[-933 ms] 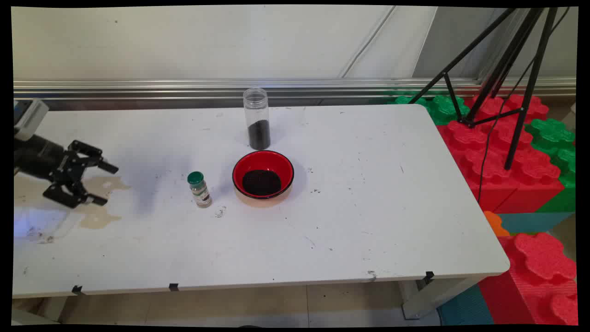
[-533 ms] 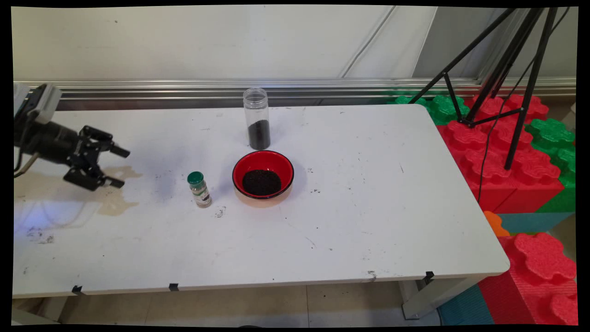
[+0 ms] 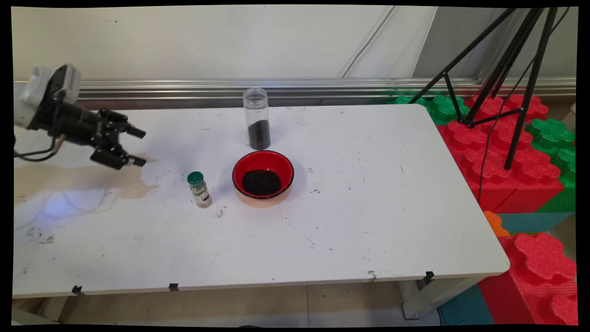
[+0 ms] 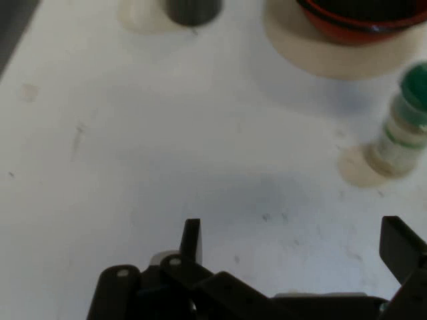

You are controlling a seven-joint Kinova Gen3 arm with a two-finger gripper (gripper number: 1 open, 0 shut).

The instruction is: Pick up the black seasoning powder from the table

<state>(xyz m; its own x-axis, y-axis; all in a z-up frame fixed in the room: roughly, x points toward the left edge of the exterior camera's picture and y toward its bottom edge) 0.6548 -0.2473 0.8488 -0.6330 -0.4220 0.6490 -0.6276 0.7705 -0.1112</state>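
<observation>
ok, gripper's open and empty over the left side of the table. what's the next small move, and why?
Probably ease the gripper right toward the tall jar at the back. It is still some way from the open, empty gripper, stands upright behind the red bowl, and sits at the top edge of the hand view, so it is not yet lined up between the fingers.

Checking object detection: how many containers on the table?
3: tall jar at the back, red bowl just in front of it, small green-capped bottle left of the bowl. None seem hidden.
</observation>
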